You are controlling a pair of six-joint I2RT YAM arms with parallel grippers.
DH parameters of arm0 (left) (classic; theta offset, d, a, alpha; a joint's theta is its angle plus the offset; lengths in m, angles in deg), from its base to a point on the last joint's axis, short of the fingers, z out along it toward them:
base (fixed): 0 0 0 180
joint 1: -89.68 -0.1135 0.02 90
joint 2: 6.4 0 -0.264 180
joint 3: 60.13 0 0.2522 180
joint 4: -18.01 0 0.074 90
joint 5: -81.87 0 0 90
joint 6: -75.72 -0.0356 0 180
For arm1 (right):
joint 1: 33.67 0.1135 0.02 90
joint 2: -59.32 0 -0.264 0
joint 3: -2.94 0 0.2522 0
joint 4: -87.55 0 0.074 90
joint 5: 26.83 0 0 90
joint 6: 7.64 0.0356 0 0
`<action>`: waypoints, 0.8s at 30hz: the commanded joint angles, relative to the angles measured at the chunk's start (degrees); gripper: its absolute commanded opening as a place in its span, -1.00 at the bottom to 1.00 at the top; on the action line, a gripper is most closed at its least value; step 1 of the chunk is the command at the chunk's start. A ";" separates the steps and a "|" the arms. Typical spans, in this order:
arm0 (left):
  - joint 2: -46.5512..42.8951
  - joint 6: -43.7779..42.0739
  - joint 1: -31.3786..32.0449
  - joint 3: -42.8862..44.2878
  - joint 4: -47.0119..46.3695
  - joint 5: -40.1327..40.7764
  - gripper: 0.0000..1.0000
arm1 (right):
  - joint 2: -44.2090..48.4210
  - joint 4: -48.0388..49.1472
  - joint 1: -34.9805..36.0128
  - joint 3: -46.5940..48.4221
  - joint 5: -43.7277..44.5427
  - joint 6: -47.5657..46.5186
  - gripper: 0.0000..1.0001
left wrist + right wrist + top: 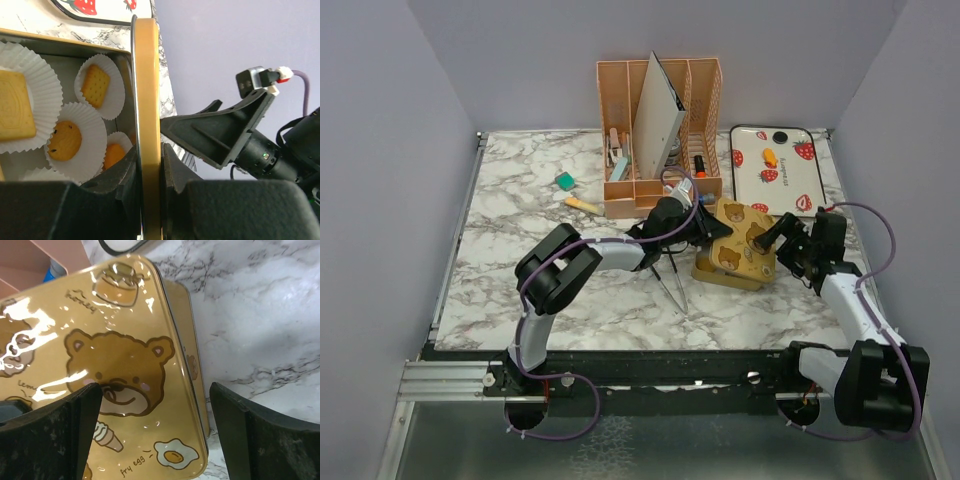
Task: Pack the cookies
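Observation:
A golden tin (pixel 725 270) with bear prints stands mid-table. My left gripper (pixel 705 228) is shut on the rim of its lid (pixel 147 90) and holds the lid tilted over the tin. Under the lid in the left wrist view, cookies lie in white paper cups: a square one (pixel 95 86), a round one (pixel 65 141), a larger square one (pixel 15 112) and an orange one (pixel 115 155). My right gripper (pixel 775 235) is open at the tin's right side. Its fingers straddle the lid's corner (pixel 125 390) without touching. One orange piece (pixel 770 157) lies on the strawberry tray (pixel 790 190).
A pink desk organizer (pixel 620 100) stands behind the tin, with a grey board leaning in it. Metal tweezers (pixel 670 285) lie in front of the left arm. A green eraser (pixel 593 181) and a yellow piece (pixel 582 205) lie at the back left.

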 commanded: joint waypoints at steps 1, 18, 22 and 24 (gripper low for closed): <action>0.41 -0.99 0.05 -0.44 -2.43 0.62 -1.00 | -2.17 3.39 -0.07 -1.95 -6.34 -0.90 0.91; -2.10 -6.36 -2.27 -1.65 3.32 2.81 0.08 | -4.29 5.19 -0.12 -1.29 -13.82 -3.37 0.82; -4.11 -8.47 -2.50 -2.49 5.90 4.78 0.22 | -4.95 4.30 -0.12 -0.48 -13.99 -4.49 0.81; -5.15 -9.81 -2.57 -2.66 8.05 6.31 0.27 | -5.14 4.16 -0.10 -0.19 -13.95 -4.85 0.81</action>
